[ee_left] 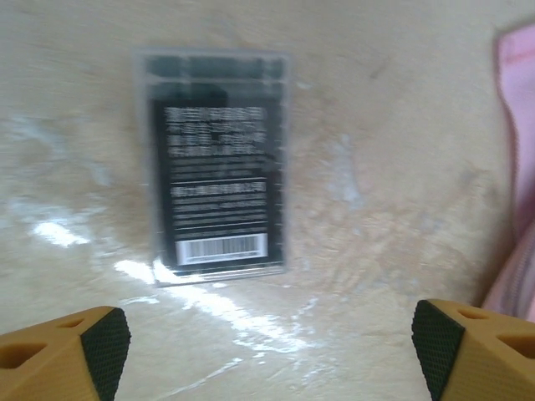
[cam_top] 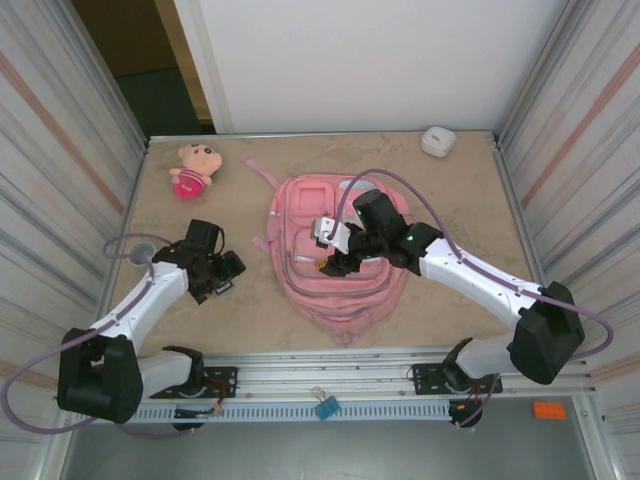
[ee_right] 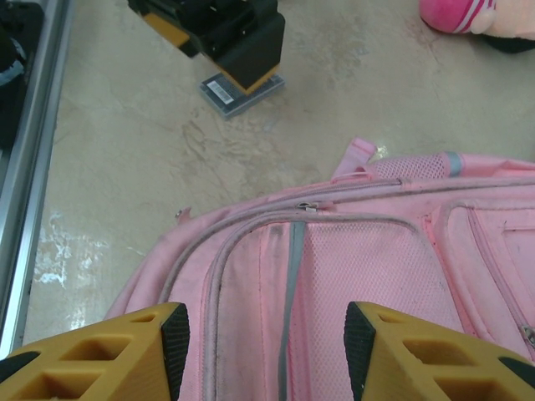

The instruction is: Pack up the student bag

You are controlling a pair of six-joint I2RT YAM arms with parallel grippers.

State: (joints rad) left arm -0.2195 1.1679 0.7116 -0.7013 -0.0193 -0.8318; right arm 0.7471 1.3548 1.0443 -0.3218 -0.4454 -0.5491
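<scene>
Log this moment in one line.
left tool: open, above clear case on table | right tool: open, over backpack, nothing held | doll: apart from backpack

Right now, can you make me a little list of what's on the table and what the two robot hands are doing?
table: beige, marbled
student bag: big pink backpack, lying flat mid-table
clear case: black label with a barcode, flat on the table, left of the bag
left gripper: open, just above the clear case, holding nothing
right gripper: open, over the bag's front pocket
plush doll: far left corner
small white object: far right corner
</scene>
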